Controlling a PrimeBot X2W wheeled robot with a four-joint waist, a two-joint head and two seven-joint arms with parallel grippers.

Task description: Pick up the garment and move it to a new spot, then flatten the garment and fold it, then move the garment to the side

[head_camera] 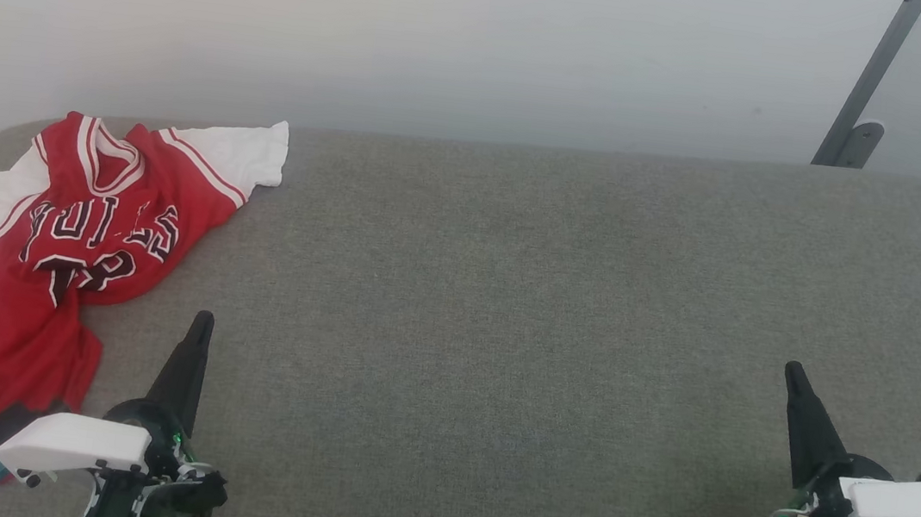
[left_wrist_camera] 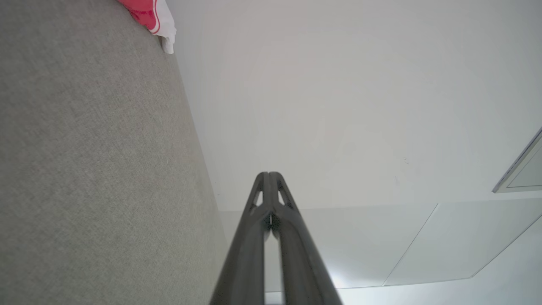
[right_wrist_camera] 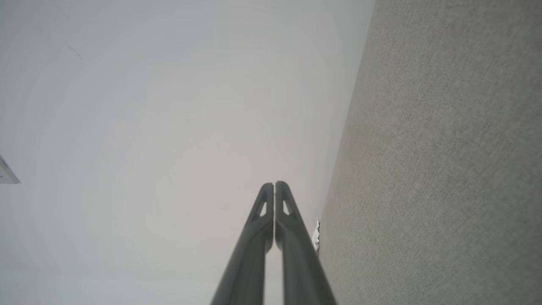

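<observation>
Clothing is numbering one piece: the garment, a red jersey shirt with white sleeves and black lettering, is lying crumpled at ten o'clock on the grey surface. One white sleeve is reaching up toward the far edge, the other is spreading out toward the left edge at nine o'clock, and the red lower part is trailing down toward eight o'clock.

Pincers are numbering two. The left pincer is pointing up from seven o'clock, just beside the garment's red lower part, with its two fingers pressing together and gripping nothing. The pale cover of its wrist is overlapping the red cloth in the head view, and whether they are touching I cannot tell. The right pincer is pointing up from five o'clock, well apart from the garment, and its fingers are likewise meeting tip to tip around nothing.

The surface's far edge is running along the pale wall at twelve o'clock, curving at ten and two o'clock. A broad stretch of grey is spreading from the garment across to three o'clock and lying between the two pincers. One grey bar is leaning at one o'clock beyond the far edge.
</observation>
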